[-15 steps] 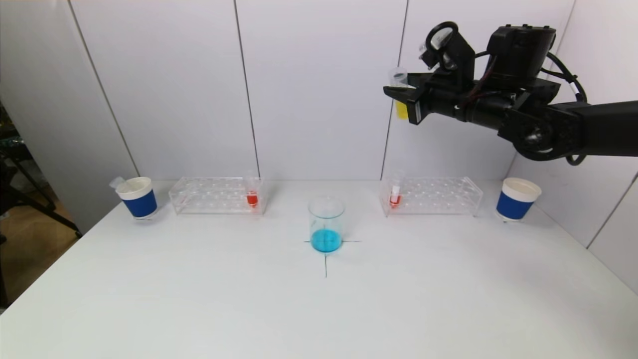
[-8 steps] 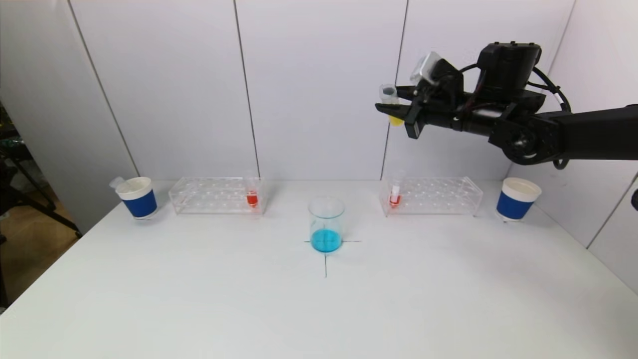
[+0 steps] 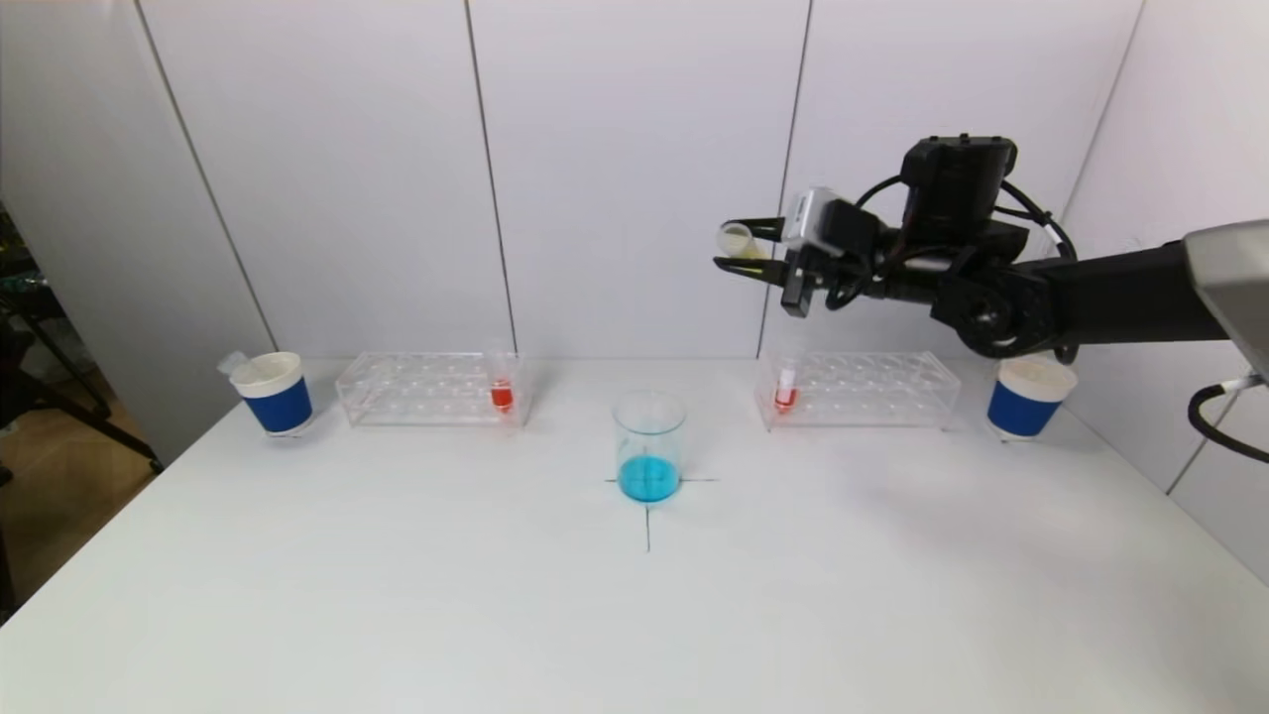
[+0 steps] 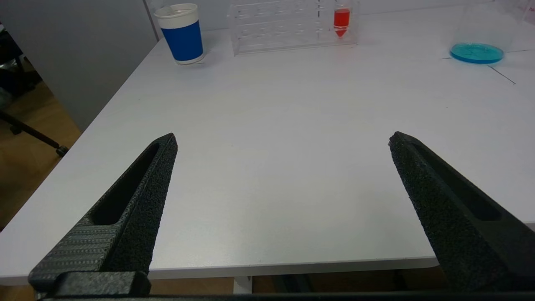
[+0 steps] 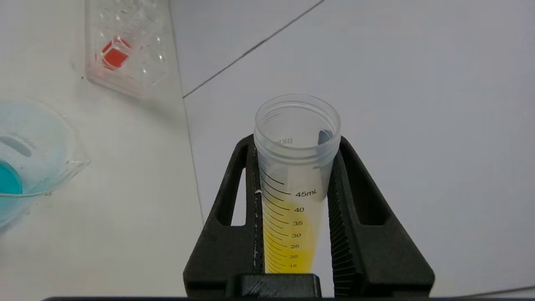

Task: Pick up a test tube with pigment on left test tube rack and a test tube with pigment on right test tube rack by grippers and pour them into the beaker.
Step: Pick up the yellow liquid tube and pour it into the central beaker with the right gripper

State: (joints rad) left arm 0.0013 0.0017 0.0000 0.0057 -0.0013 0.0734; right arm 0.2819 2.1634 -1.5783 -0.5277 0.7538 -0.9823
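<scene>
**Head view: yellow tube tipped high, not yet over the beaker**

Head view showed your right gripper (image 3: 739,252) raised well above the table (image 3: 397,595), to the right of and far above the beaker (image 3: 649,446). It was clenched on the test tube (image 3: 736,241) of yellow pigment, tilted nearly level with its open mouth pointing toward the head camera. The right wrist view confirmed both fingers (image 5: 340,209) pressed on the tube's wall, yellow liquid pooled low inside.

You should have carried the mouth left and down until it sat just over the beaker's rim before tilting further; from that height a stream would likely splash or miss. Tilt slowly, since the blue liquid already sat in the beaker.

Your left gripper (image 4: 282,140) hung released near the table's near-left edge, holding nothing. Each rack (image 3: 858,389) held a red tube.
</scene>
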